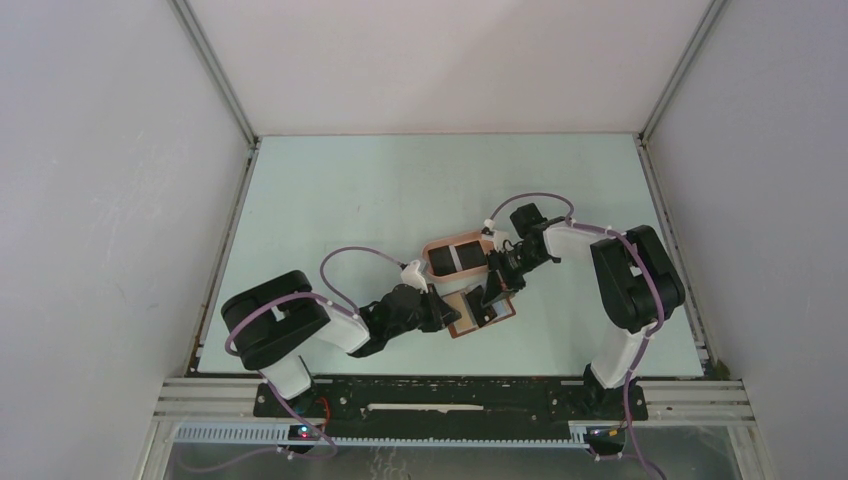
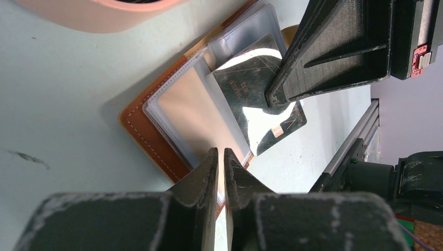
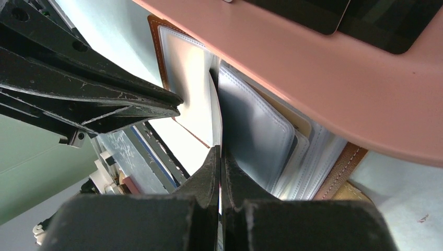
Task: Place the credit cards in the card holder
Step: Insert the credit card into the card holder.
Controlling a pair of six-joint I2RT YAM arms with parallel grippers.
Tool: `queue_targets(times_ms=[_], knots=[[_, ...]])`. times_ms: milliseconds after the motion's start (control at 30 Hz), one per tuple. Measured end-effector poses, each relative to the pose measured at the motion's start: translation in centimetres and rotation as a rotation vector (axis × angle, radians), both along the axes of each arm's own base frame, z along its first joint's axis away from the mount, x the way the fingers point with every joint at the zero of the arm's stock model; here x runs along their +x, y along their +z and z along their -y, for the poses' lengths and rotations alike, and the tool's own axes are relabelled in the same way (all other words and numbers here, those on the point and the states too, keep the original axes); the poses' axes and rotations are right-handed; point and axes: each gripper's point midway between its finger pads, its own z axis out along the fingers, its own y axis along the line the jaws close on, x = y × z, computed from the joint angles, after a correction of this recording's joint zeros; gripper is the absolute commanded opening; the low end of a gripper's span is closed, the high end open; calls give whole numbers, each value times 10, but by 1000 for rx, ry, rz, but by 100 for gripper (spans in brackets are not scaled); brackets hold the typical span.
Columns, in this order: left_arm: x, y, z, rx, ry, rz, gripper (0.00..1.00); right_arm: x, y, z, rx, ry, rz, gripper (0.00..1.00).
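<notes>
Near the table's (image 1: 350,190) near edge, just beside a smooth pink oval tray (image 1: 428,256), the stitched brown leather wallet (image 1: 462,326) lies open, long axis slanting near-left to far-right. Left gripper (image 2: 221,155) pinches its clear sleeve, right gripper (image 3: 220,152) clamps a glossy black card (image 2: 251,83).

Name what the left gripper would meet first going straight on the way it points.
Probably the clear sleeves of the card holder; the left gripper sits right at them, pink tray beyond.
</notes>
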Motion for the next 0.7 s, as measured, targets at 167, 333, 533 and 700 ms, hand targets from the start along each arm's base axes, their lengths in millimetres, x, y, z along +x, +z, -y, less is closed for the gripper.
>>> queue_targets(times_ms=[167, 333, 533, 700], knots=[[0, 0, 0, 0, 0, 0, 13, 1, 1, -1, 0, -12, -8, 0], [0, 0, 0, 0, -1, 0, 13, 5, 2, -4, 5, -25, -1, 0], [0, 0, 0, 0, 0, 0, 13, 9, 2, -6, 5, -35, 2, 0], [0, 0, 0, 0, 0, 0, 14, 9, 1, -7, 4, -42, -7, 0]])
